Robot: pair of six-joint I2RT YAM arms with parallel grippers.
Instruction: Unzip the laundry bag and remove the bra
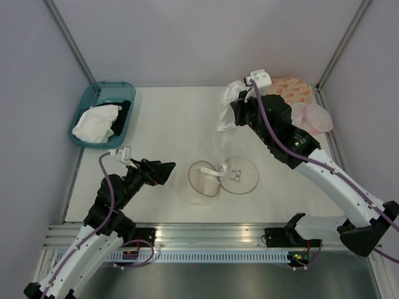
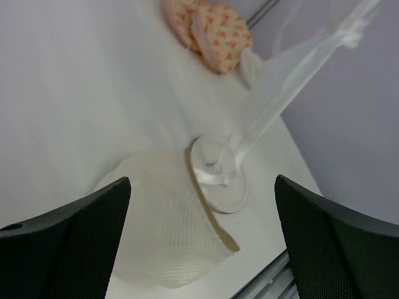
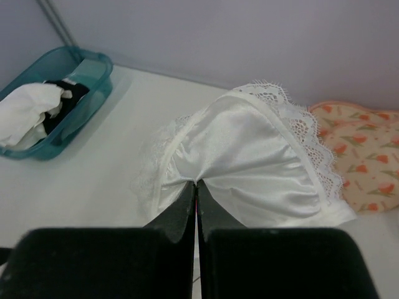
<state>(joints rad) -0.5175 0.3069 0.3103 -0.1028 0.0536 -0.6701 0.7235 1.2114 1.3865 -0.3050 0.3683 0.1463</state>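
Observation:
The laundry bag (image 1: 201, 180) lies open at the table's middle, its cream dome with tan rim on the left and its round face with the black bra icon (image 1: 237, 175) on the right. In the left wrist view the dome (image 2: 165, 230) lies between my open left gripper's fingers (image 2: 81, 243). My left gripper (image 1: 167, 172) is open and empty just left of the bag. My right gripper (image 1: 235, 116) is shut on the white bra (image 1: 229, 98) and holds it up at the back right. The bra (image 3: 249, 156) is pinched at my right gripper's (image 3: 197, 184) tips. A strap (image 1: 217, 146) hangs from it down to the bag.
A teal basket (image 1: 112, 84) at the back left holds a white cloth (image 1: 95, 124) and a black cloth (image 1: 123, 115). Two pink-orange patterned pads (image 1: 293, 90) and a pale pink mesh pair (image 1: 315, 117) lie at the back right, behind the right arm.

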